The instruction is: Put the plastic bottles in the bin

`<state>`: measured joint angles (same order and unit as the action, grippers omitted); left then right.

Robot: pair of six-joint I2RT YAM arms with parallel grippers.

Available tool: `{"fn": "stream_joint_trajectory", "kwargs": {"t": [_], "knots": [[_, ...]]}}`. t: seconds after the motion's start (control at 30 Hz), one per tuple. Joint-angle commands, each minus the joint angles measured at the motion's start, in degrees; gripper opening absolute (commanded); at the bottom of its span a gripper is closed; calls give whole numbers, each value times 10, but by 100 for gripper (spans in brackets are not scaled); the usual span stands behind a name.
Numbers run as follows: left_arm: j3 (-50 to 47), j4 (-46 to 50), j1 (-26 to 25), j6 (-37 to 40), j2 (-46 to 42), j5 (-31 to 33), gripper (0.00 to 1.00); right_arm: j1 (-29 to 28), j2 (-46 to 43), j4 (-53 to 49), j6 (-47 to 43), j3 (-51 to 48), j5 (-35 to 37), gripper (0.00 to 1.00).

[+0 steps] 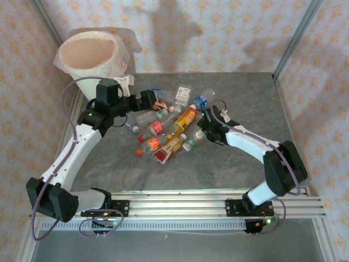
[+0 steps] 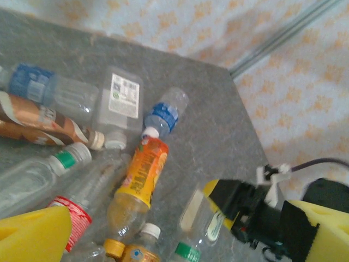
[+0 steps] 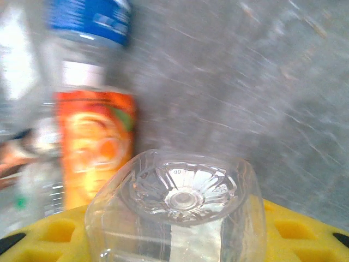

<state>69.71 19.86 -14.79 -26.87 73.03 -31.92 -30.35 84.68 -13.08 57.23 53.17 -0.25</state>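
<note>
- Overhead, we see the plastic bottles (image 1: 169,123) lying in a loose heap at the middle of the grey table (image 1: 245,158), all on their sides.
- The bin (image 1: 90,71) stands at the far left corner of the table, apart from the heap, with its pink liner folded over the rim.
- We find the right gripper (image 1: 200,132) at the right edge of the heap, low over the table.
- In its wrist view the right gripper (image 3: 174,234) has its yellow fingers (image 3: 49,234) pressed against both sides of a clear bottle (image 3: 180,207). The bottle's ribbed base faces the camera and its walls are squashed to a squarish outline.
- From the left wrist we see that same clear bottle (image 2: 199,218) clamped in the right gripper (image 2: 234,210), its white cap pointing toward the heap.
- Just beyond it lies an orange-labelled bottle (image 3: 95,147), and past that a blue-labelled bottle (image 3: 90,19).
- The left gripper (image 1: 155,102) reaches over the heap's far left side, near the bin.
- Its jaws are spread wide and hold nothing; in its own view the left gripper (image 2: 177,234) straddles several bottles.
- Below that camera we also see a flat clear bottle with a white label (image 2: 122,98), a brown-labelled bottle (image 2: 38,123) and a red-labelled bottle (image 2: 73,218).
</note>
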Motion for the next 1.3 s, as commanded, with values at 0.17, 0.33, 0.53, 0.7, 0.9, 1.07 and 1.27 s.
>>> {"fn": "stream_joint_trajectory", "kwargs": {"t": [0.17,0.33,0.53,0.7,0.9,1.07,1.27], "knots": [[51,-12,-96,61,75,24,100,-1,-72,137,-154,35,-10,44],[66,-25,-140,94,129,-9,100,0,-75,234,-152,37,-58,45],[85,-52,-143,113,187,-87,100,1,-69,257,-131,66,-116,45],[84,-90,-144,128,196,-83,95,2,-69,215,-114,96,-156,45],[81,-126,-145,115,198,-81,89,2,-66,219,-80,99,-171,46],[85,-127,-144,108,199,-86,84,2,-49,206,-73,107,-183,46],[80,-140,-145,106,199,-85,64,2,-32,212,-54,109,-215,46]]}}
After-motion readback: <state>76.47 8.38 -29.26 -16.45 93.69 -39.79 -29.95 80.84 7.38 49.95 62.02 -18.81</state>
